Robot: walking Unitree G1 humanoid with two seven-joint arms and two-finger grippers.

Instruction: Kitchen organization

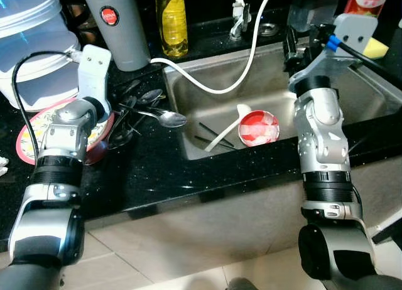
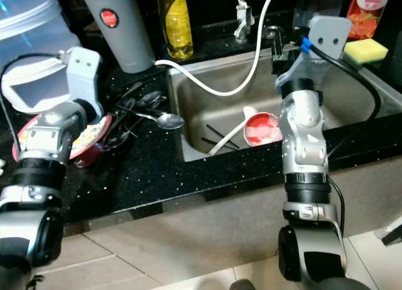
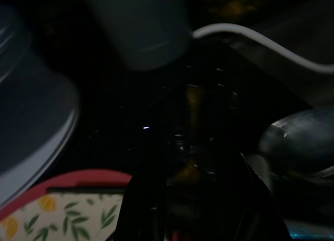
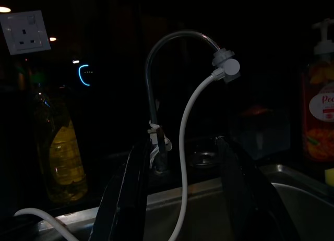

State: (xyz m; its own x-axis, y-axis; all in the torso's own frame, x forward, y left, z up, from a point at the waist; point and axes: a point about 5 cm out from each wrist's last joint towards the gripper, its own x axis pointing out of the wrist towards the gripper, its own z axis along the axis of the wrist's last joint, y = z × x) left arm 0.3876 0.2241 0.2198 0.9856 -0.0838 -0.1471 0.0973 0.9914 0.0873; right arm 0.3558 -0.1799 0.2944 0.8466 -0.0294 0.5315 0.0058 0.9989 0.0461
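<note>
The right gripper point(image 4: 180, 199) hung over the far right part of the steel sink point(image 1: 352, 108) with its fingers spread, pointed at the tap point(image 4: 156, 95) and its white hose point(image 4: 185, 147). In the basin lay a red-and-white bowl point(image 1: 259, 128) beside a white spoon point(image 1: 227, 132). The left gripper point(image 3: 201, 199) hovered over the cutlery point(image 1: 147, 111) on the black counter point(image 1: 157, 171), just right of a red-rimmed plate point(image 3: 57, 199); whether its fingers were spread, I cannot tell.

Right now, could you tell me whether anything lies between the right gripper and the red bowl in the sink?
No: the white hose curves down across the sink from the tap, passing left of the gap between the raised right gripper and the red bowl. A white spoon leans beside the bowl, with dark chopsticks lying nearby.
</note>
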